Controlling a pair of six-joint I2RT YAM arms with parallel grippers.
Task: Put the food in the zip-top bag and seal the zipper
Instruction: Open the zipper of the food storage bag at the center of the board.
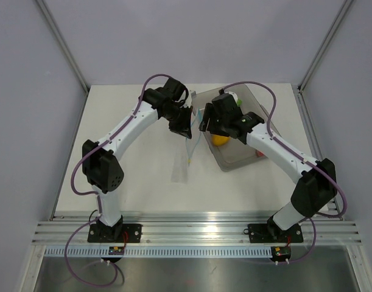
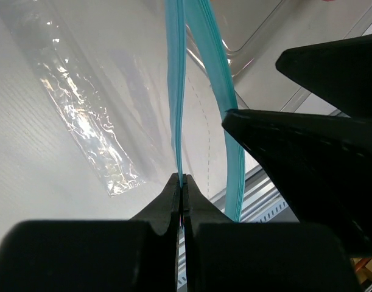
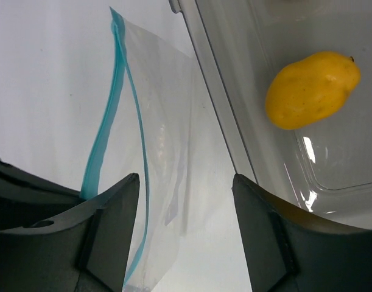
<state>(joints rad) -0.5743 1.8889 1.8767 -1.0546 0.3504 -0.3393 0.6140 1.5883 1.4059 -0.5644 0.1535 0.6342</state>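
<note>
Right wrist view puts the zip-top bag (image 3: 167, 115) just beside the spread, empty right gripper (image 3: 186, 182). Its zipper (image 3: 100, 140) runs lengthwise away, and the two strips seem parted, though how far is unclear. The yellow lemon-like toy (image 3: 310, 88) lies in the grey tray (image 3: 204, 73) on that gripper's other side, nearer the right arm. The left gripper (image 2: 181, 182) is pressed together on one zipper strip above the white table (image 1: 137, 176).

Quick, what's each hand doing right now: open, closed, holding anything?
Left hand: closed, pinching the blue zipper.
Right hand: open, holding nothing.
</note>
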